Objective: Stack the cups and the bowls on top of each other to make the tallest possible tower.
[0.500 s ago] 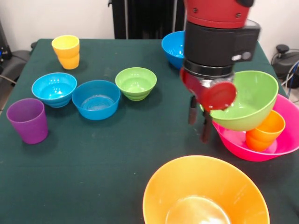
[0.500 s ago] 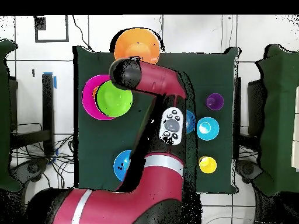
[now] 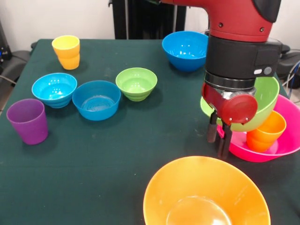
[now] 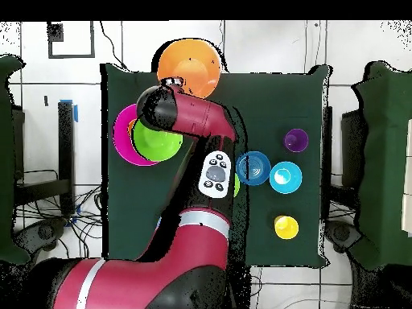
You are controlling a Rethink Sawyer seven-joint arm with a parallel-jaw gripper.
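Well to the right of your gripper (image 3: pixel 220 143), the purple cup (image 3: pixel 27 120) is clear, but the slightly parted, empty fingers (image 3: pixel 224 140) hang just beside the pink bowl (image 3: pixel 286 145), so drifting left risks toppling the tilted green bowl (image 3: pixel 262 101) off the orange cup (image 3: pixel 267 131).

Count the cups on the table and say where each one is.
3. The yellow cup stands at the far left corner in the front view, the purple cup at the left edge, and the orange cup inside the pink bowl, under the tilted green bowl.
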